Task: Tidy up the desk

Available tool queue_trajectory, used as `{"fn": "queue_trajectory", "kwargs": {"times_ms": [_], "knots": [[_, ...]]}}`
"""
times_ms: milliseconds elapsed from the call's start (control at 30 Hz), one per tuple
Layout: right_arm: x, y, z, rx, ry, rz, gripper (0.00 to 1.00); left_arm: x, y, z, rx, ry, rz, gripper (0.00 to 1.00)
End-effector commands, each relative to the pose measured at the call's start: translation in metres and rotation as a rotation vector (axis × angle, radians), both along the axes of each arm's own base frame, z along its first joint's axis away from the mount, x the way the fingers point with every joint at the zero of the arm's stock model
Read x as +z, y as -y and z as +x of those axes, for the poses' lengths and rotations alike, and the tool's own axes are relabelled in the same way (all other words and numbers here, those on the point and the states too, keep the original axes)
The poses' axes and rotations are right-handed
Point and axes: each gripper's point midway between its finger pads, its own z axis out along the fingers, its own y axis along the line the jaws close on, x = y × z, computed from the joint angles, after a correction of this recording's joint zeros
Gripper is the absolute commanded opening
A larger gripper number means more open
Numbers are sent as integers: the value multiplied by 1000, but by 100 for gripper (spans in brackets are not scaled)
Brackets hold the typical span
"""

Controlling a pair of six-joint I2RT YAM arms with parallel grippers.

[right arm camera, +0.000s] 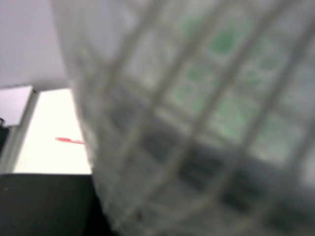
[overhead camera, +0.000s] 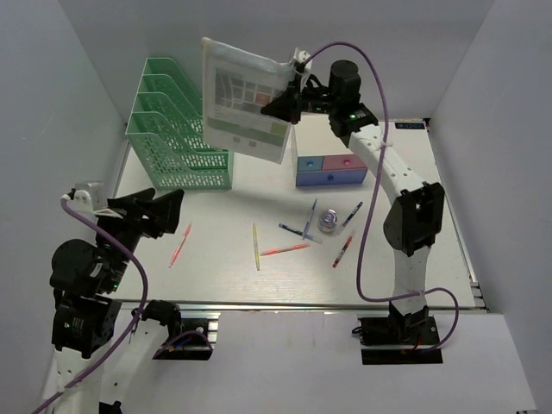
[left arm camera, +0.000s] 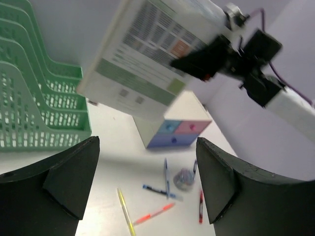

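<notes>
The right arm stands tall from its base at the front rail. Its elbow is bent above the right part of the desk (overhead camera: 216, 280) and the white forearm reaches back and to the left, with a purple cable looping alongside. The right gripper (overhead camera: 287, 95) is clamped on the upper right edge of a mesh pouch (overhead camera: 241, 99) with printed sheets inside. The pouch hangs in the air, tilted, in front of the green file rack (overhead camera: 172, 129) and the drawer box (overhead camera: 332, 168). In the right wrist view the blurred mesh fills nearly everything, close against the lens.

The left arm is raised high over its base at the near left corner, forearm angled up and forward. The left gripper (overhead camera: 166, 205) hovers over the left front of the desk with its fingers (left arm camera: 74, 172) spread wide and nothing between them. Its wrist view looks past them toward the raised pouch and the other gripper.

The desk is the white tabletop beneath both arms, between grey walls. A pink pen (overhead camera: 179, 245) lies near the left gripper. Further right lie a yellow pen (overhead camera: 256, 247), an orange pen (overhead camera: 285, 250), a blue pen (overhead camera: 309, 220), a red pen (overhead camera: 342, 251) and a small round silvery object (overhead camera: 328, 221). The rack and drawer box stand at the back
</notes>
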Motion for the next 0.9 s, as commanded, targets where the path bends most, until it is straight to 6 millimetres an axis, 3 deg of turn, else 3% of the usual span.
{"fn": "queue_trajectory", "kwargs": {"times_ms": [0, 67, 100, 267, 367, 600, 867], "knots": [[19, -18, 3, 11, 178, 3, 0, -34, 15, 0, -90, -90, 71, 90], [29, -30, -2, 45, 221, 21, 0, -37, 21, -2, -126, -86, 87, 90], [21, -39, 1, 64, 222, 23, 0, -39, 23, -1, -136, -85, 93, 89], [28, -61, 1, 111, 270, 81, 0, -44, 29, 0, -171, -82, 101, 90], [19, -76, 2, 128, 288, 100, 0, -46, 32, 1, -186, -72, 101, 90], [14, -98, 9, 119, 358, 163, 0, -52, 36, 5, -206, -63, 122, 90], [10, -123, 2, 131, 395, 250, 0, -65, 37, 2, -216, -66, 146, 90]]}}
